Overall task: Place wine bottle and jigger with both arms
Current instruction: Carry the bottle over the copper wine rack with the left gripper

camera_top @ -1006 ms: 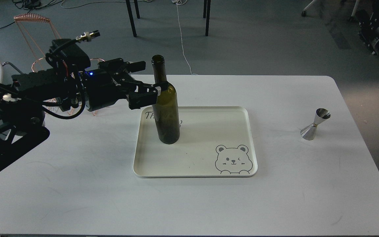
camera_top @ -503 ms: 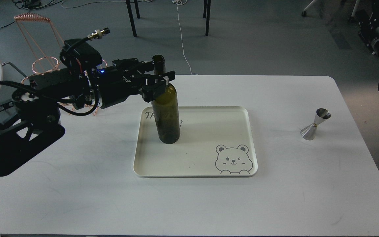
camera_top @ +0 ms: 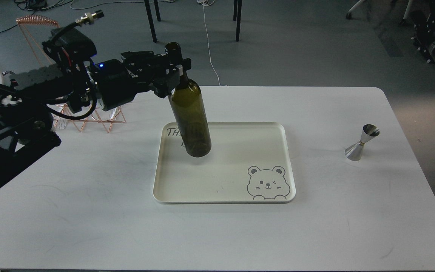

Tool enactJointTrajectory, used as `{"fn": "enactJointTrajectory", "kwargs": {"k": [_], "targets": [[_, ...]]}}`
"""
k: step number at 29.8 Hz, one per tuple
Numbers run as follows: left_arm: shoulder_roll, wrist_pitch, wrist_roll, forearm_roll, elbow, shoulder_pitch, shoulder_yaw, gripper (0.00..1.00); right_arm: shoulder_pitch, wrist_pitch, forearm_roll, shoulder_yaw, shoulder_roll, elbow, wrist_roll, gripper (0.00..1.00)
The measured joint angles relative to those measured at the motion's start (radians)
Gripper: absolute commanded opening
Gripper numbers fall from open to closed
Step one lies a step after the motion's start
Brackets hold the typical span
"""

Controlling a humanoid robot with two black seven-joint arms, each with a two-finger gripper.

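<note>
Now wine bottle (camera_top: 191, 113) lifted off tray (camera_top: 278, 130), tilted, neck gripped.

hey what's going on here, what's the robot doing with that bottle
The left gripper is clamped on the neck of the wine bottle, holding it tilted and lifted just above the cream bear tray. The jigger stands untouched on the white table, right of the tray. The right gripper is partly in view at the top right.
</note>
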Motion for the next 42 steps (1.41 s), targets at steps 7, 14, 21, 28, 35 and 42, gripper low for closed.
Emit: {"fn": "enactJointTrajectory", "kwargs": {"k": [7,14,21,28,35,42], "targets": [[0.197,-0.006,-0.021,-0.046,0.047,-0.098,-0.004,0.11,0.002,0.001,0.0,0.0,-0.002,0.001,0.0,0.97],[0.264,-0.006,-0.099,-0.039,0.239,-0.158,0.003,0.11,0.002,0.0,0.0,0.0,0.006,0.003,0.0,0.97],[0.256,0.001,-0.109,-0.031,0.397,-0.167,0.02,0.1,0.006,0.0,0.0,0.0,0.008,0.006,0.0,0.97],[0.213,0.054,-0.104,-0.035,0.455,-0.167,0.063,0.11,0.009,0.002,0.0,0.0,-0.001,0.006,0.0,0.97],[0.193,0.065,-0.098,-0.046,0.461,-0.169,0.073,0.11,0.009,0.002,0.0,0.0,-0.002,0.006,0.0,0.97],[0.185,0.068,-0.097,-0.046,0.461,-0.165,0.076,0.12,0.009,0.002,0.0,0.0,-0.002,0.006,0.0,0.97]]}}
